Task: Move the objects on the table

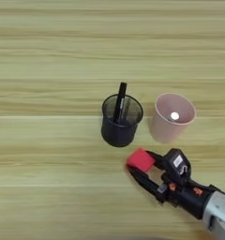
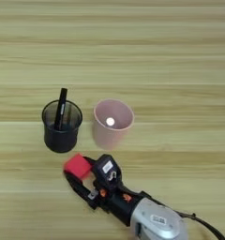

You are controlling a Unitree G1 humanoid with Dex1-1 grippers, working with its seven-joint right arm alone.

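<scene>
Black mesh pen cup [image 2: 62, 127] stands upright mid-tabletop [image 2: 170, 56], black pen [image 2: 61, 109] leaning inside it. Just right of it, pale pink plastic cup [image 2: 112, 123], upright, white-tipped stick [image 2: 110, 122] showing inside. Small red cube [image 2: 78, 166] sits just below the pen cup, pinched between the two black fingers of the right tool [image 2: 79, 171], closed on it. Right eye view shows the silver forearm [image 2: 156, 222] partly; left eye view crops it more.
</scene>
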